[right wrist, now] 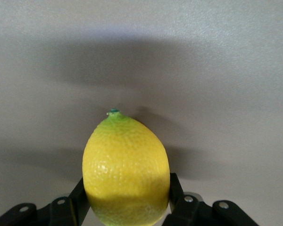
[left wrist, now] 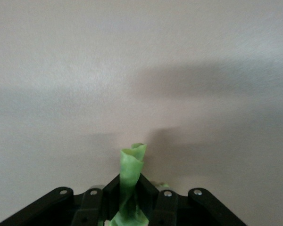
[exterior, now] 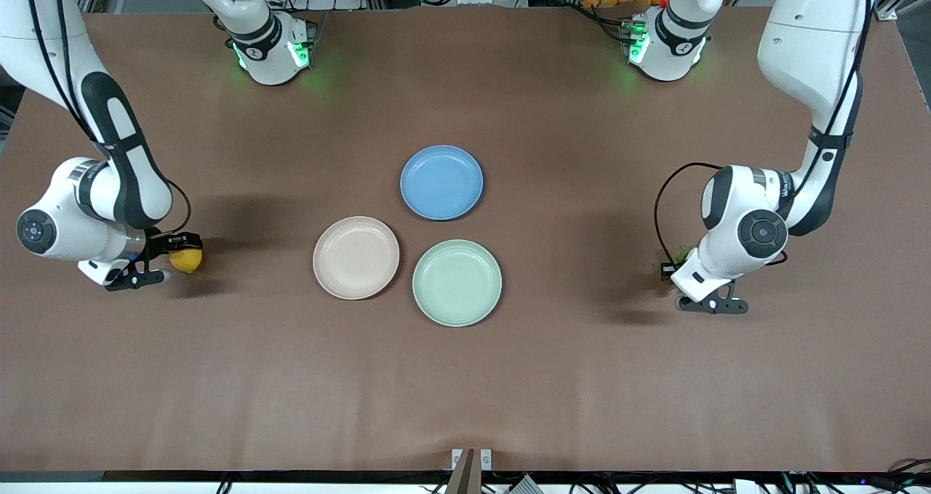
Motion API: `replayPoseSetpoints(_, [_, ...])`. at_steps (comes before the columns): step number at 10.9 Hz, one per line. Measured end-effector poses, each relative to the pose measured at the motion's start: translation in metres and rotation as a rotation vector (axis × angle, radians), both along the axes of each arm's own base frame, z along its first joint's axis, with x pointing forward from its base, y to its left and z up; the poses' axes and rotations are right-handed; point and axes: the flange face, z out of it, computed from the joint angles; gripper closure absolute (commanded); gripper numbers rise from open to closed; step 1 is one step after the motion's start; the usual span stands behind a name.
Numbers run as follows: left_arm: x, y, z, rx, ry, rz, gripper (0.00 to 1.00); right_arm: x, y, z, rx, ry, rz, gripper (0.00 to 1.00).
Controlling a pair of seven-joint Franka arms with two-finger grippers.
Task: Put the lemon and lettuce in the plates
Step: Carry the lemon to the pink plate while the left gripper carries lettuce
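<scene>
While the right tool (right wrist: 127,207) pinches the green-tipped yellow lemon (right wrist: 126,169), the left wrist view shows the left tool (left wrist: 127,207) clamping the crumpled lettuce (left wrist: 130,179).

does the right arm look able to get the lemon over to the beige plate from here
Probably yes: the right gripper is shut on the lemon, and only bare table lies between it and the beige plate.

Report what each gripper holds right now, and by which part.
The right gripper is shut on the lemon, clamping its wide lower body. The left gripper is shut on the lettuce, pinching the bunched leaf.
</scene>
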Motion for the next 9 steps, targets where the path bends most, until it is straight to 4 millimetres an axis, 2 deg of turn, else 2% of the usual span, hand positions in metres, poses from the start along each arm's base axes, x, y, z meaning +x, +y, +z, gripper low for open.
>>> replayPoseSetpoints(2, [0.006, -0.014, 0.024, 0.004, 0.001, -0.016, 1.0, 0.001, 0.01, 0.001, 0.01, 0.032, -0.036, 0.88])
replayPoseSetpoints(3, [0.007, -0.026, 0.038, -0.003, 0.007, -0.01, 1.0, 0.005, 0.023, 0.005, 0.007, 0.054, -0.067, 0.87])
replayPoseSetpoints(6, [0.011, -0.078, 0.073, -0.043, -0.014, 0.059, 1.0, 0.015, 0.066, 0.021, 0.067, 0.078, -0.159, 0.87])
replayPoseSetpoints(9, [-0.001, -0.129, 0.079, -0.074, -0.012, 0.162, 1.0, 0.02, 0.09, 0.041, 0.084, 0.088, -0.24, 0.86])
